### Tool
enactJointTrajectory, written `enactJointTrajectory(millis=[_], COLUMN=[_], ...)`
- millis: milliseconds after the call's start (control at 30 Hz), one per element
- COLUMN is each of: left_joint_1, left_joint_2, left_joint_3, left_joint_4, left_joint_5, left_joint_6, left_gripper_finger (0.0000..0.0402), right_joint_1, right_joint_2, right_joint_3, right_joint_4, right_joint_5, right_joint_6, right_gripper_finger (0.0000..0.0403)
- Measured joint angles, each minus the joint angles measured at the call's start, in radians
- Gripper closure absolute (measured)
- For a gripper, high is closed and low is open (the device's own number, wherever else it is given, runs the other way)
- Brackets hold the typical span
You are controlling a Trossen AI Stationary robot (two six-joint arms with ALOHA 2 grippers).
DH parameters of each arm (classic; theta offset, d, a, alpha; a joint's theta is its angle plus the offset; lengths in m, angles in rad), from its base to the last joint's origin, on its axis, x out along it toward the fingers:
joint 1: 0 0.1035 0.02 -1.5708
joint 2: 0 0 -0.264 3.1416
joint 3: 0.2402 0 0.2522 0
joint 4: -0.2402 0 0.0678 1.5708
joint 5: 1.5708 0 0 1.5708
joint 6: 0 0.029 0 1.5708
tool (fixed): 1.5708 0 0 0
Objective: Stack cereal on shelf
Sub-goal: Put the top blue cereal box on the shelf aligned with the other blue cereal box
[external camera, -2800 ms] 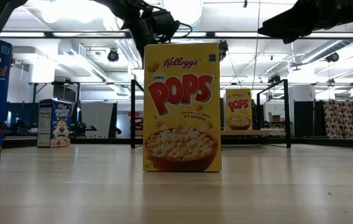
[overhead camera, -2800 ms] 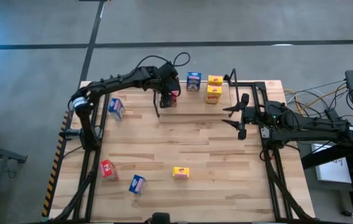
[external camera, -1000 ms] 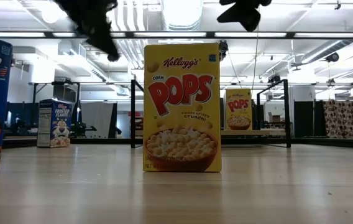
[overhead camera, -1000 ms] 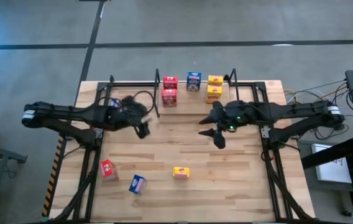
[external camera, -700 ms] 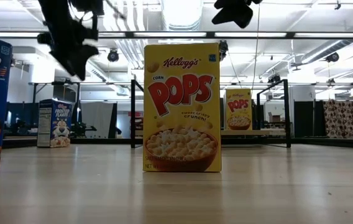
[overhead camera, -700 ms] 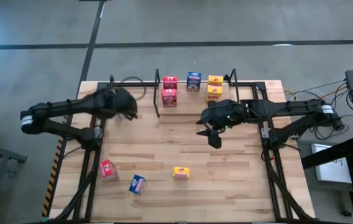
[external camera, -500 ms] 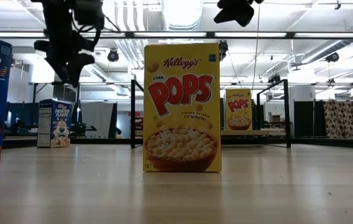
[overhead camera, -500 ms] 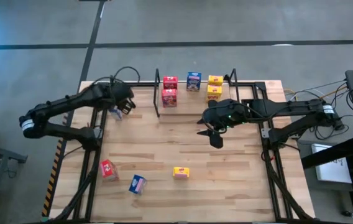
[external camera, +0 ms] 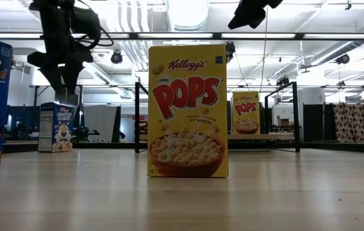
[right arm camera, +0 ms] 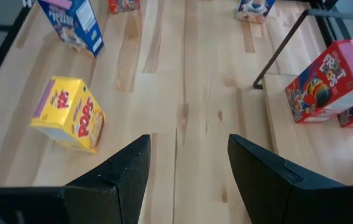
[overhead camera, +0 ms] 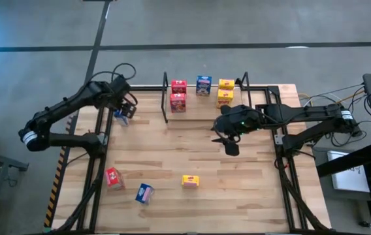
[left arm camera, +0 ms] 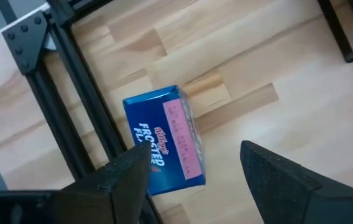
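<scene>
I have the left gripper [overhead camera: 124, 106] hanging over the blue cereal box [overhead camera: 121, 114] at the upper left of the high view, just beside the table's black left frame rail [left arm camera: 71, 149]; its fingers stand well apart with nothing between them, and in the left wrist view the box [left arm camera: 164, 140] shows in the gap ahead of them. To do this pick well I would come straight down with one finger on each broad face, mind the rail so the finger nearest it does not catch, and close only once the box sits squarely between the pads. The box looks to be standing upright in the low view [external camera: 55, 127], with its pink top panel facing the wrist camera, though I cannot be sure it is not leaning a little; the top's long axis runs roughly parallel to the rail. The right gripper [overhead camera: 228, 141] waits over mid-table, jaws open and empty. The shelf [overhead camera: 198, 109] at upper centre carries two red, one blue and two yellow boxes.
</scene>
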Motion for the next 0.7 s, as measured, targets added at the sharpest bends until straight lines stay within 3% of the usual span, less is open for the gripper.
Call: enactJointTrajectory(millis=[267, 700], left_joint_1=[0.020, 0.027], left_joint_2=[0.004, 0.016], left_joint_3=[-0.019, -0.088], left_joint_4=[-0.005, 0.033], left_joint_5=[-0.029, -0.063], left_joint_6=[-0.039, -0.086], left_gripper_finger=[0.0133, 0.0144], right_joint_1=[0.000, 0.000], right_joint_2=[0.000, 0.000], right_joint_3=[0.000, -0.001], right_joint_4=[-0.058, -0.069], right_joint_5=[0.000, -0.001], right_joint_6=[-0.024, -0.034], right_gripper_finger=[0.0197, 0.0197])
